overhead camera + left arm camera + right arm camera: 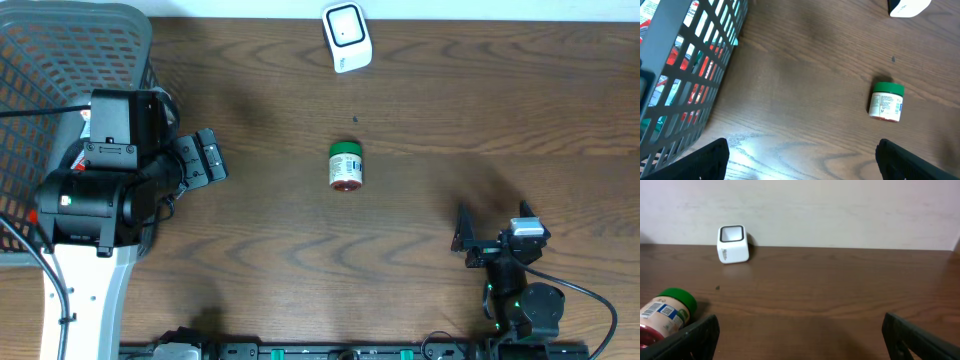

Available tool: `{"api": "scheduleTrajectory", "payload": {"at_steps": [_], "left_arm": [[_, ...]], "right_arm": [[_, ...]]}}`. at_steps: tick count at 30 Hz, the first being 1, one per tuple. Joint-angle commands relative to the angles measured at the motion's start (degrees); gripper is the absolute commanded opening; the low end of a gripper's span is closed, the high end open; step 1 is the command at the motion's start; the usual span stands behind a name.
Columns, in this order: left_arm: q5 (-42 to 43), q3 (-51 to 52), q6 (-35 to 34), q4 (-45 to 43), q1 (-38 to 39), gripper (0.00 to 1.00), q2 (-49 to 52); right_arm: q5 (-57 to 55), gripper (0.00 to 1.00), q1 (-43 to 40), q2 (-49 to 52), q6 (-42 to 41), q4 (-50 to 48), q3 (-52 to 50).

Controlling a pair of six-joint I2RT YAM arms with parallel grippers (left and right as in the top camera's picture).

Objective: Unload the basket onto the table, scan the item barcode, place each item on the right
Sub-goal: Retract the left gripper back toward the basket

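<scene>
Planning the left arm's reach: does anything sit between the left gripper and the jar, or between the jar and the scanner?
Nothing visible. Bare table lies between the open left gripper and the jar, and from there to the scanner.

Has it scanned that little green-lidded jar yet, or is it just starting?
Just starting, it seems. The jar lies on its side mid-table, apart from the white scanner at the far edge. Nothing is in hand: the left gripper and right gripper are open and empty. Left to do: pick up the jar and show its barcode to the scanner.
</scene>
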State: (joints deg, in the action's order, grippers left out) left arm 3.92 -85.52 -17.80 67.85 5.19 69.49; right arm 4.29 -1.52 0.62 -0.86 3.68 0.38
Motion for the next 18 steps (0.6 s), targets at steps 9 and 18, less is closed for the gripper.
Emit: {"api": "scheduleTrajectory", "payload": {"at_steps": [9,18], "left_arm": [[-0.68,0.28,0.09,0.28,-0.15,0.93,0.11],[-0.68,0.28,0.11,0.68,-0.13,0.93,0.11]], "right_arm": [[0.28,0.99,0.11,-0.24,-0.79,0.22,-0.09],[0.28,0.99,0.11,-0.26,-0.79,0.22,-0.09]]}}
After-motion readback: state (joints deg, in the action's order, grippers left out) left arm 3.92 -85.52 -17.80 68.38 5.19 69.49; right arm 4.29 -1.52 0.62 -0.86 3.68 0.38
